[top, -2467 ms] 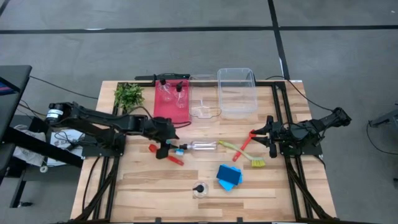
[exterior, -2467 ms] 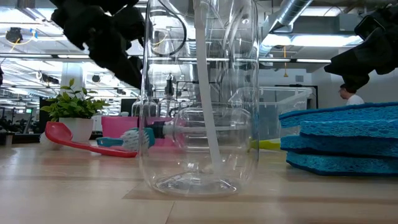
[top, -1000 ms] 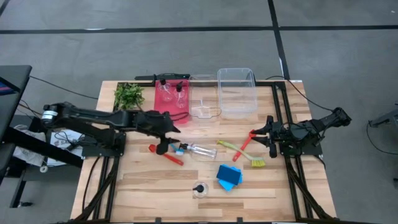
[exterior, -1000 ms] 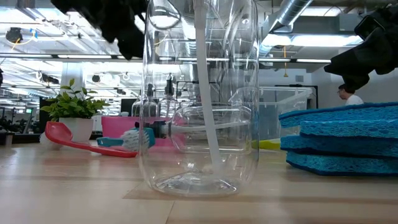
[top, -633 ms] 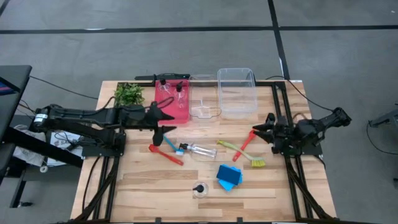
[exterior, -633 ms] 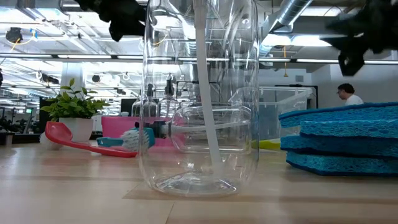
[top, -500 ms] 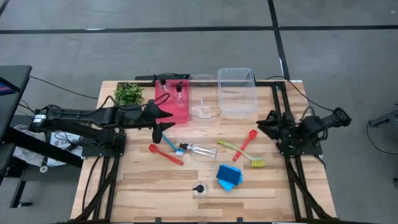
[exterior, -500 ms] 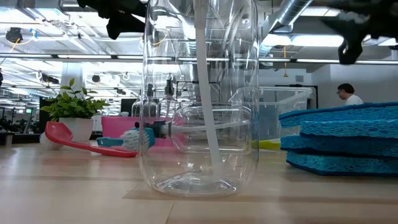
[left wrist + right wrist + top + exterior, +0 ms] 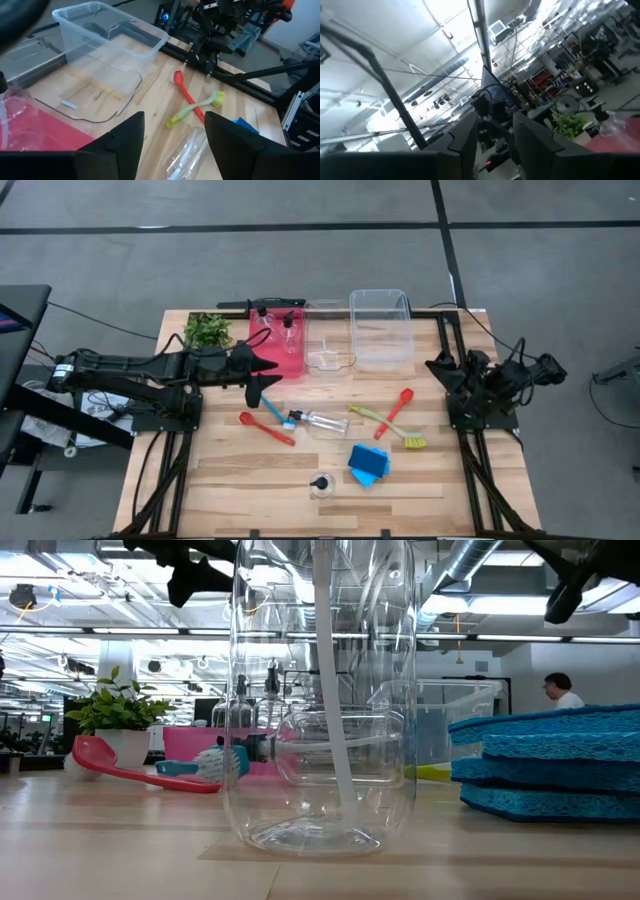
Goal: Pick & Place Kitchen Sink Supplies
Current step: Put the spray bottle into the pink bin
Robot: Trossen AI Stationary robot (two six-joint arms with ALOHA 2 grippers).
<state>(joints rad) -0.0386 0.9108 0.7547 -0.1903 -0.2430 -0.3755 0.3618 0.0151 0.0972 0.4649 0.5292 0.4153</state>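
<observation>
Left gripper (image 9: 262,385) hovers fingers spread and empty beside the red bin (image 9: 277,340), the lying bottle (image 9: 322,422) just past it, right gripper (image 9: 441,369) empty, parted, tips hard to see.

Looks like a robotics lab in a big open industrial hall. Exposed ceiling ducts (image 9: 470,570), strip lights, a grey concrete floor (image 9: 300,260), and a wooden counter (image 9: 250,480) on a black frame.
</observation>
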